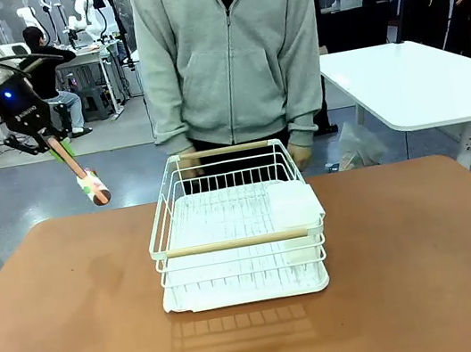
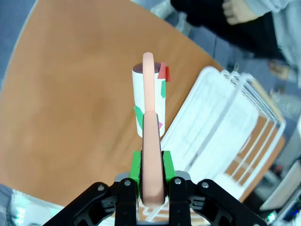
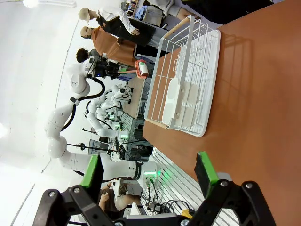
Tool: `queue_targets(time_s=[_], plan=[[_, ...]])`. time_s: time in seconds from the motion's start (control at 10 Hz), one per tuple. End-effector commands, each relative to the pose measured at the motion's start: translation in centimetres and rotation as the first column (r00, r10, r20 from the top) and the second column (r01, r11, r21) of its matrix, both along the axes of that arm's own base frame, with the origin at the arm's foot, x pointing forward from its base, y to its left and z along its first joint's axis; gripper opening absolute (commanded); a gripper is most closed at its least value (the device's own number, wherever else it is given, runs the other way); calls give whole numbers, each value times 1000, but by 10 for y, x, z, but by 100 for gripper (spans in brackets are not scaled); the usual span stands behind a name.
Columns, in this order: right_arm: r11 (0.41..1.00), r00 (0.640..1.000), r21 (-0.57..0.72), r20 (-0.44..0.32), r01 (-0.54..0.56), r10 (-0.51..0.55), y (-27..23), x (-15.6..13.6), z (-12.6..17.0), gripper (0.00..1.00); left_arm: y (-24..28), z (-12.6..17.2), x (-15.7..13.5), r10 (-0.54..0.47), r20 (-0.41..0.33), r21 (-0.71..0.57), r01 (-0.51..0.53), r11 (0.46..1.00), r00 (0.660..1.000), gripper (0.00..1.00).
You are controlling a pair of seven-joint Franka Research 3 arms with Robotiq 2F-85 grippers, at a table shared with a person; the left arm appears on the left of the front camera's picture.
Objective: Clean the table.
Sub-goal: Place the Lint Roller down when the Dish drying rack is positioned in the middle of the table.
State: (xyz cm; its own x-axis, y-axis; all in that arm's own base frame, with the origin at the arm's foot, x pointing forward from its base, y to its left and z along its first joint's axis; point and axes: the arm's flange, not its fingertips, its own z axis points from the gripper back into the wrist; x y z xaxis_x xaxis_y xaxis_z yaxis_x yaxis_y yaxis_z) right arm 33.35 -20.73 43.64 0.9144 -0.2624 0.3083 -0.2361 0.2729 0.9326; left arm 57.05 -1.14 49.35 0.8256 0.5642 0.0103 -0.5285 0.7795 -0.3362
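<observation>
The reddish-brown table (image 1: pixel 414 272) stretches across the front view. High at its far left, my left gripper (image 1: pixel 59 148) is shut on the pink handle of a lint roller (image 1: pixel 95 189), whose white head with coloured patches hangs in the air above the table's far left corner. In the left wrist view the green pads (image 2: pixel 136 165) clamp the handle, and the roller head (image 2: pixel 138 94) points out over the table (image 2: pixel 70 94) beside the rack. My right gripper (image 3: pixel 148 169) is open above the table (image 3: pixel 263 94), with nothing between its fingers.
A white wire rack (image 1: pixel 238 242) with wooden handles and a white cup holder (image 1: pixel 295 207) stands mid-table. A person in a grey hoodie stands behind it, one hand (image 1: pixel 300 154) by its far rim. A glossy white table (image 1: pixel 419 82) is at the back right.
</observation>
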Motion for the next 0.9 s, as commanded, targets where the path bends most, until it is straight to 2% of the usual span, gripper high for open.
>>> queue_targets(time_s=[0.0, 0.1, 0.2, 0.3, 0.5, 0.6, 0.7, 0.8], plan=[[1000, 1000, 11, 28, 3, -3, 1, -1, 1, 100, -4, -17, -14, 710, 93, -190, -687, 701, 698, 22], [1000, 1000, 11, 28, 3, -3, 1, -1, 1, 100, -3, -22, -18, 750, 58, -223, -724, 653, 659, 22], [1000, 1000, 11, 28, 3, -3, 1, -1, 1, 100, 2, -28, -18, 832, 5, -392, -765, 512, 554, 22], [1000, 1000, 11, 28, 3, -3, 1, -1, 1, 100, 6, -39, -20, 864, 51, -440, -765, 470, 502, 22], [1000, 1000, 11, 28, 3, -3, 1, -1, 1, 100, 14, -61, -22, 869, 72, -390, -789, 476, 489, 22], [1000, 1000, 11, 28, 3, -3, 1, -1, 1, 100, 19, -64, -28, 869, 63, -413, -780, 471, 491, 22], [1000, 1000, 11, 28, 3, -3, 1, -1, 1, 100, 22, -75, -28, 869, 64, -391, -789, 474, 491, 22], [1000, 1000, 11, 28, 3, -3, 1, -1, 1, 100, 23, -87, -29, 861, 70, -356, -793, 494, 504, 22]])
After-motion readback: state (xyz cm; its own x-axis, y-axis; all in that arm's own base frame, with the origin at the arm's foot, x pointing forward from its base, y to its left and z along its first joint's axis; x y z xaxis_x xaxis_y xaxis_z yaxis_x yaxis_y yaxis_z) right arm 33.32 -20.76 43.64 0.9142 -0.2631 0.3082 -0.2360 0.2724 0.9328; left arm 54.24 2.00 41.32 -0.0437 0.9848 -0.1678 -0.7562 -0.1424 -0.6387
